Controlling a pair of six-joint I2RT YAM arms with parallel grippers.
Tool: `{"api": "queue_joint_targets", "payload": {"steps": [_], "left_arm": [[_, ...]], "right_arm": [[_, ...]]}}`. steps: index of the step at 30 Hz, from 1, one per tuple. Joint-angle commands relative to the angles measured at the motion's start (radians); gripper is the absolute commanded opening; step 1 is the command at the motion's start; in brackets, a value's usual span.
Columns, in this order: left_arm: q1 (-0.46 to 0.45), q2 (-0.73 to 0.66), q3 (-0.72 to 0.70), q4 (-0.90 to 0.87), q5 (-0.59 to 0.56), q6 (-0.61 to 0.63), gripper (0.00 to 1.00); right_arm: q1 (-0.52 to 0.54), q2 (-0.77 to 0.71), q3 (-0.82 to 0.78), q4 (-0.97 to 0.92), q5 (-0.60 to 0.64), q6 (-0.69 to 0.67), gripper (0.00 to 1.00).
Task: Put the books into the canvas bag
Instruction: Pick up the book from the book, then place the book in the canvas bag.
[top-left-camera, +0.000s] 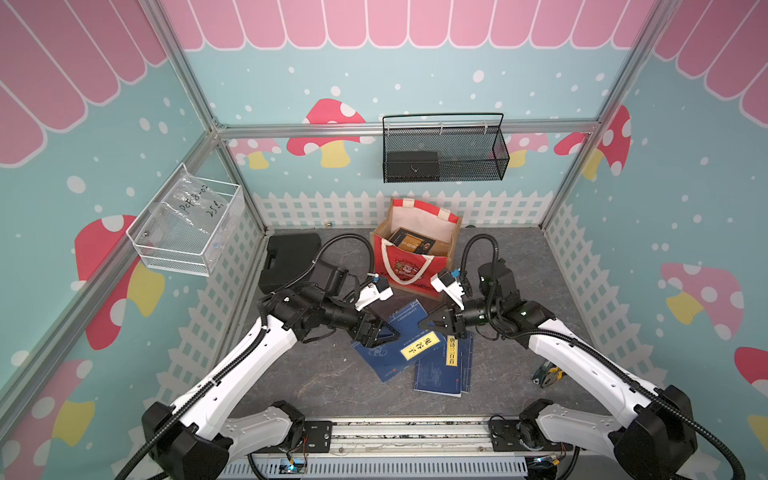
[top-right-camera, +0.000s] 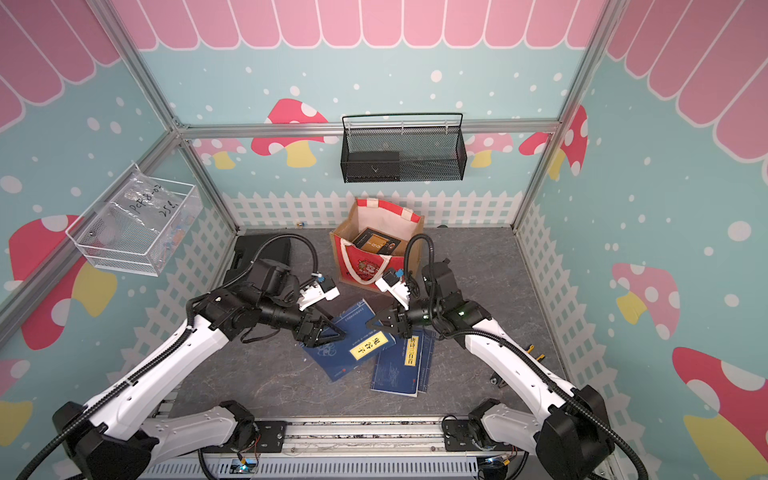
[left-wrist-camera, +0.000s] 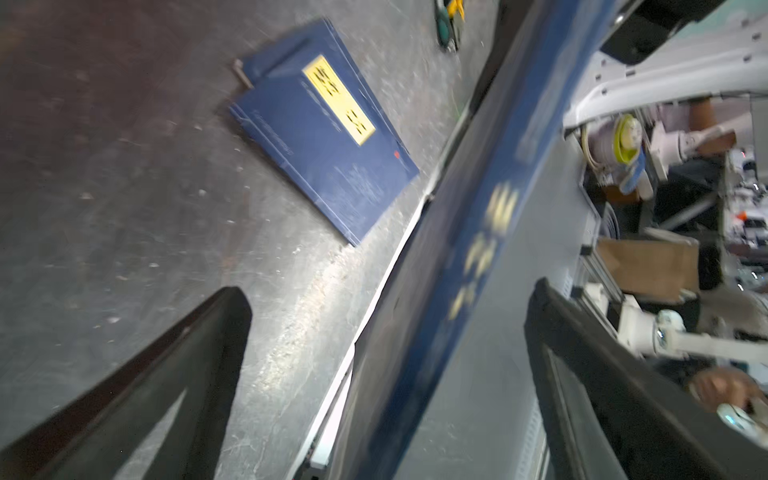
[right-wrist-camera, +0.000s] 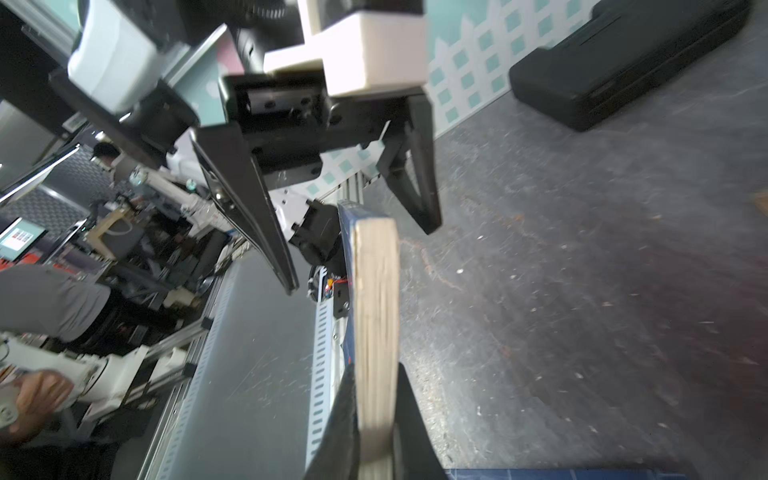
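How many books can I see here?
4: a black-and-tan book inside the canvas bag, a raised blue book gripped by the right tool, two flat blue books stacked on the floor. Others may hide underneath.

Floor (top-left-camera: 324, 374): grey, mottled, scuffed.
Case (top-left-camera: 291, 257): black, flat, in the back left corner.
Bag (top-left-camera: 409, 270): upright at back centre, top open.
Books (top-left-camera: 436, 374): blue stack lying flat mid-floor, in front of the bag, apart from it.
Pliers (top-left-camera: 548, 374): flat, on the right side.
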Motion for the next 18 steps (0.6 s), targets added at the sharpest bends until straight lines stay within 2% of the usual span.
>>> {"api": "queue_joint_targets", "payload": {"steps": [1,5,7,14,18], "left_arm": [[0.089,-0.101,-0.063,0.153,-0.063,-0.081,0.99],[0.162,-0.211,-0.111,0.222,-0.164,-0.124,0.99],[0.182,-0.253,-0.13,0.248,-0.197,-0.134,0.99],[0.208,-0.298,-0.143,0.256,-0.201,-0.142,0.99],[0.211,-0.3,-0.141,0.252,-0.198,-0.14,0.99]], "right_arm": [[-0.074,-0.03,0.089,0.091,0.001,0.11,0.0],[-0.149,0.038,0.239,0.106,0.068,0.194,0.0],[-0.169,0.091,0.322,0.107,0.14,0.235,0.0],[-0.198,0.261,0.542,0.101,0.503,0.354,0.0],[-0.208,0.355,0.596,0.103,0.636,0.434,0.0]]}}
